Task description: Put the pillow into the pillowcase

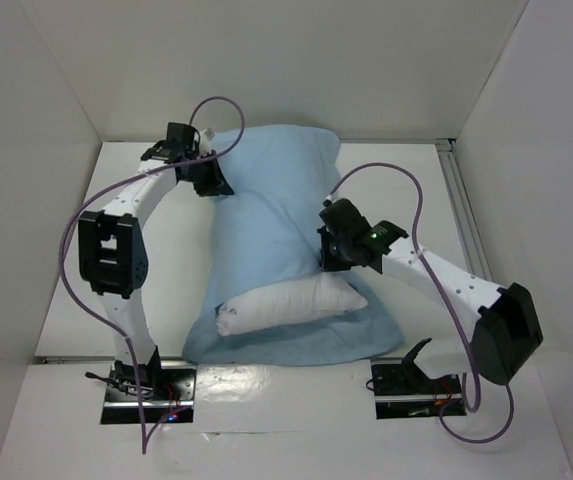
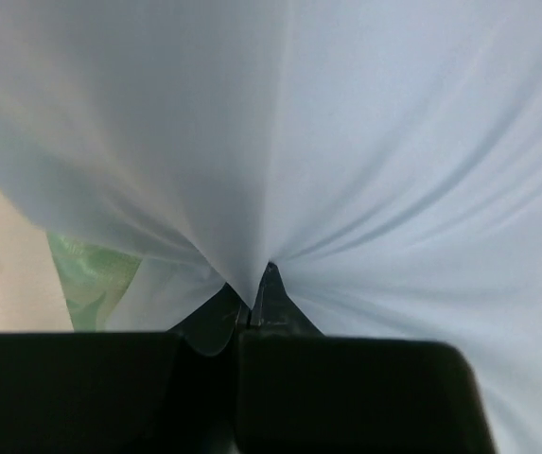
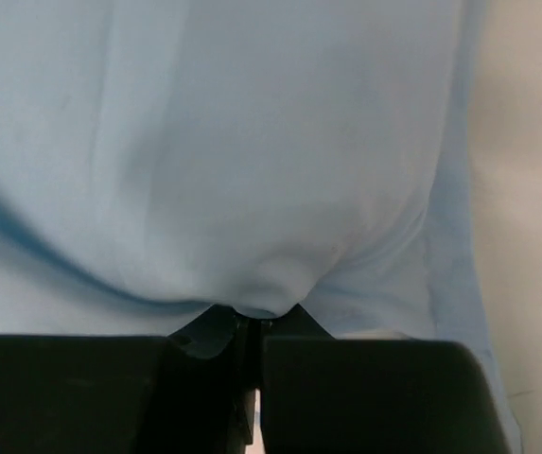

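The light blue pillowcase [image 1: 276, 215] lies lengthwise down the middle of the table, bulging at its far end. The white pillow [image 1: 288, 301] sticks out sideways at its near end, partly covered by blue cloth. My left gripper [image 1: 209, 180] is at the pillowcase's far left edge, shut on a pinch of the blue cloth [image 2: 280, 170]; a bit of green patterned face [image 2: 91, 274] shows there. My right gripper [image 1: 334, 255] is at the pillowcase's right side, just above the pillow's right end, shut on a fold of the blue cloth [image 3: 252, 189].
White walls enclose the table on three sides. A metal rail [image 1: 463, 215] runs along the right edge. Purple cables [image 1: 386, 170] loop over both arms. The arm bases [image 1: 149, 390] stand at the near edge.
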You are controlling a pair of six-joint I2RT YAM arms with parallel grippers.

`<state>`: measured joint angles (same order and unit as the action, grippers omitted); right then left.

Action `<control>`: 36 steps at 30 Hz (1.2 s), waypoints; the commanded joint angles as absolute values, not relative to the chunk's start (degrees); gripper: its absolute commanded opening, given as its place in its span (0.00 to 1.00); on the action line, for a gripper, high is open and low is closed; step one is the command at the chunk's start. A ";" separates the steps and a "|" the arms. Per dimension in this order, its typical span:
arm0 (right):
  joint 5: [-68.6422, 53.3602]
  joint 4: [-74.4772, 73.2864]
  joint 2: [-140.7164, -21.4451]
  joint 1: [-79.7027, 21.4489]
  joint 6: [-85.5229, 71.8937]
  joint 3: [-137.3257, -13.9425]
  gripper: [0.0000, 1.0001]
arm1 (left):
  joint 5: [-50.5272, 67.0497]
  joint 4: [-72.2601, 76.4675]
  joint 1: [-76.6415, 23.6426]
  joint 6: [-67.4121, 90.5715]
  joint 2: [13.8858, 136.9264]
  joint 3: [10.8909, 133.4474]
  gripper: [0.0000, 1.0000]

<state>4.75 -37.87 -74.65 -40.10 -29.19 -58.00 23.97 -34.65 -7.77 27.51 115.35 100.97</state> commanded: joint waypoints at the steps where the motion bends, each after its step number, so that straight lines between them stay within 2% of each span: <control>1: 12.56 -31.82 -79.62 -34.47 -25.49 -64.57 0.00 | 21.29 -34.37 -4.84 29.70 104.53 91.35 0.00; 6: 6.69 -23.12 -91.21 -27.25 -19.53 -75.74 0.00 | 10.74 -35.41 -2.46 30.23 89.58 79.55 0.00; 7: 5.90 -22.25 -93.32 -26.64 -18.64 -78.11 0.00 | 9.59 -36.46 -2.46 30.23 86.86 78.85 0.08; 8: 5.02 -20.24 -97.78 -26.63 -17.94 -83.01 0.00 | 9.06 -37.34 -2.46 29.71 85.97 78.84 0.41; 9: 3.62 -20.22 -100.00 -26.11 -17.41 -85.84 0.00 | 9.05 -39.27 -2.46 29.71 85.26 78.84 0.57; 11: 2.72 -23.27 -105.87 -26.10 -16.88 -95.30 0.09 | 5.90 -41.65 -3.85 28.40 84.56 81.37 0.84; 12: 1.16 -23.90 -106.78 -26.10 -16.87 -97.27 0.17 | 4.50 -43.05 -4.56 28.39 84.03 82.78 0.87; 13: 1.14 -23.91 -106.79 -26.10 -16.87 -98.08 0.34 | 3.18 -45.15 -5.35 28.39 84.02 84.27 0.89; 14: 0.19 -22.34 -105.57 -26.10 -18.01 -97.39 0.68 | 0.55 -45.96 -7.71 27.78 83.33 87.16 0.89; 18: -1.05 -21.62 -99.52 -23.57 -21.79 -93.00 0.94 | -5.62 -46.58 -15.88 26.55 81.56 92.63 0.88; 19: -1.05 -21.62 -97.67 -21.47 -23.80 -91.42 0.95 | -6.67 -47.19 -17.56 26.54 82.17 94.90 0.84; 21: -1.05 -19.97 -91.19 -18.56 -25.83 -84.95 0.95 | -8.25 -49.12 -22.47 26.54 83.66 97.63 0.83; 25: -10.24 -17.23 -82.47 -9.16 -30.23 -73.43 0.95 | -12.48 -50.36 -30.91 25.23 87.79 102.56 0.80; 26: -11.76 -17.23 -81.31 -7.49 -31.02 -71.47 0.92 | -12.48 -50.36 -32.59 24.62 88.93 103.53 0.80; 29: -15.72 -17.84 -77.79 -2.73 -31.73 -63.83 0.88 | -13.87 -51.75 -41.11 21.19 96.04 109.32 0.80; 33: -20.21 -17.84 -74.10 1.84 -32.26 -55.12 0.90 | -30.87 -58.07 -51.66 18.47 110.97 122.84 0.86; 36: -21.01 -20.03 -70.76 4.56 -31.73 -50.46 0.93 | -36.81 -59.15 -56.07 16.96 120.57 131.64 0.87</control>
